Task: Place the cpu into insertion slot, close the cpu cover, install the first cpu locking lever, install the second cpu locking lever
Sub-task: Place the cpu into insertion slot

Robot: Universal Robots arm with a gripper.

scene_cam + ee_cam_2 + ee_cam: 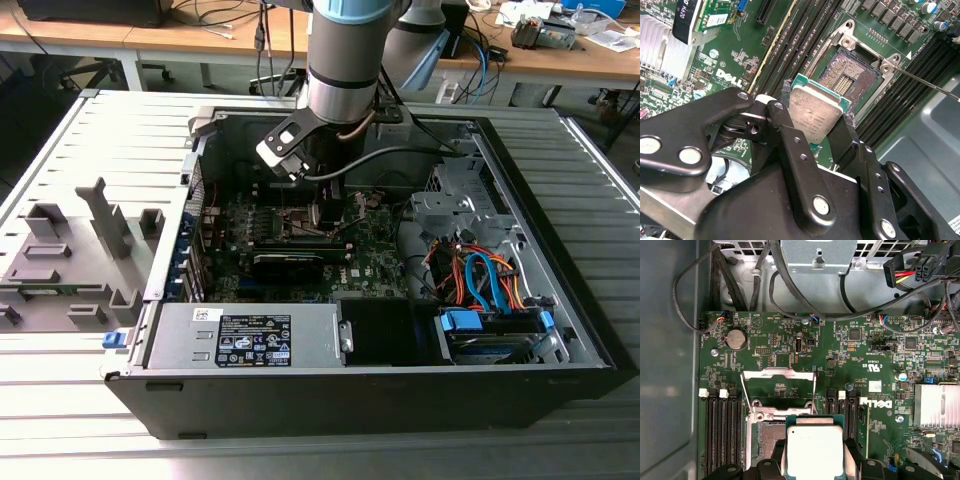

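The insertion slot [852, 80] lay bare, its cpu cover [779, 373] standing up clear of it — the cpu [815, 112] hung near in free room. Memory slots [722, 435] ran close on both sides, and a thin locking lever [925, 83] stuck out beside it.

The worktop [80, 150] is a pale grey surface of long ribbed slats. An open black computer case [380, 395] lies on its side on it, taking up most of the middle. Just beside the case, on the exterior view's left, rests a grey moulded fixture [70, 270] with several upright posts. The slats run on past the case's other side.
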